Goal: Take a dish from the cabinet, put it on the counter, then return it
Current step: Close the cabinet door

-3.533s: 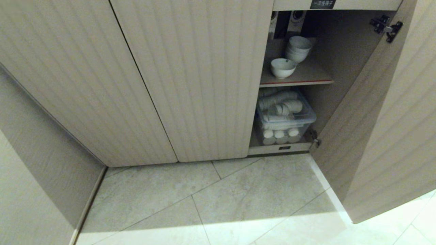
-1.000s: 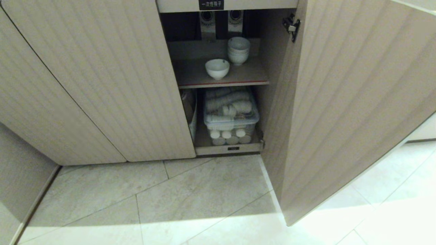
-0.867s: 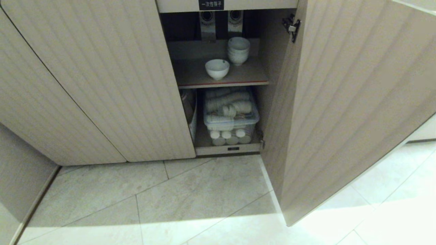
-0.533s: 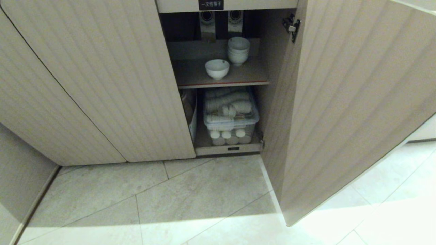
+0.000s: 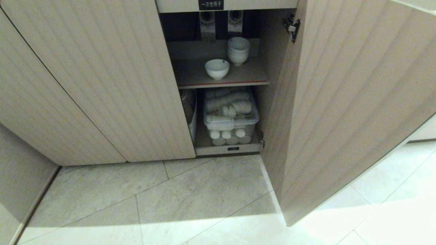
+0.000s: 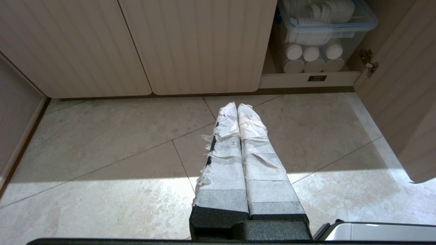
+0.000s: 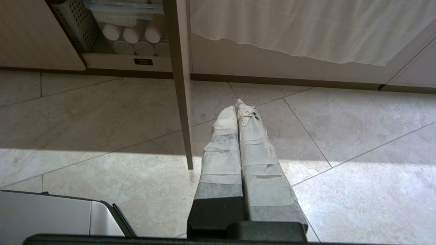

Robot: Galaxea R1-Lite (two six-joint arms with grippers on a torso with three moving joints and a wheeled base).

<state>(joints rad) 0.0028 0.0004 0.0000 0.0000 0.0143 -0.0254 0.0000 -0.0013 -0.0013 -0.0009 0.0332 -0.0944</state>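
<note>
The cabinet [image 5: 102,85] has pale ribbed doors, and its right door [image 5: 340,102] stands swung open. On its brown shelf [image 5: 221,82] with the red front edge sits a single white bowl [image 5: 217,69], the dish, with a stack of white bowls [image 5: 238,50] behind it. Neither arm shows in the head view. My left gripper [image 6: 237,106] hangs shut and empty over the floor tiles before the closed doors. My right gripper [image 7: 235,104] is shut and empty too, low over the floor just beyond the open door's edge [image 7: 180,85]. The counter is out of view.
A clear plastic bin [image 5: 231,115] of white cups and lids fills the space under the shelf, with a perforated plastic basket [image 7: 73,23] beside it. A pale cloth [image 7: 306,30] hangs to the right of the open door. Grey floor tiles [image 5: 204,197] lie in front.
Since the oldest frame the whole view has shifted, so the open compartment now sits near the middle. Over the last second nothing has moved.
</note>
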